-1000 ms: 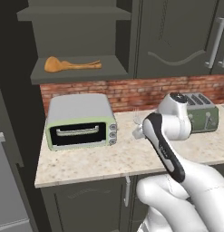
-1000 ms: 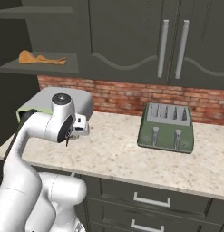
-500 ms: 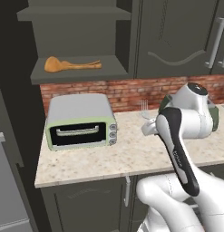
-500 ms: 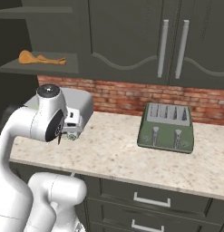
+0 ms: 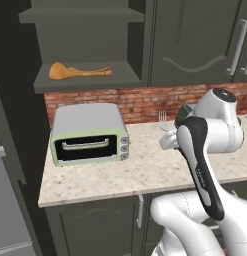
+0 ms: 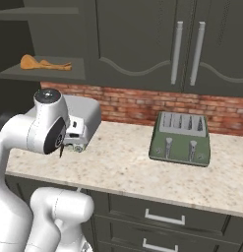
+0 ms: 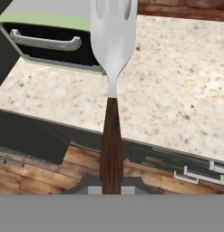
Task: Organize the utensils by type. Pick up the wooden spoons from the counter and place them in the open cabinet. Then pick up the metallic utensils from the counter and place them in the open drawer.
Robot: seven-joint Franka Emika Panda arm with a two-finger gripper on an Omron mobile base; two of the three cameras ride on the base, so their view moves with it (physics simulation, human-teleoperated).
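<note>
The hand (image 5: 168, 140) is clamped nearly shut on the fork (image 7: 112, 54), pinching the dark handle, tines pointing up and away over the table (image 5: 145, 170). Both spoons (image 5: 77, 72) look like they're already on the cabinet (image 5: 90, 85) shelf, so I'd say this is the carry to the drawer, which I can't make out here. Best way to do it: keep the grip firm, swing low and slow clear of the toaster oven (image 5: 89, 134), and only let go once the fork is flat inside.
</note>
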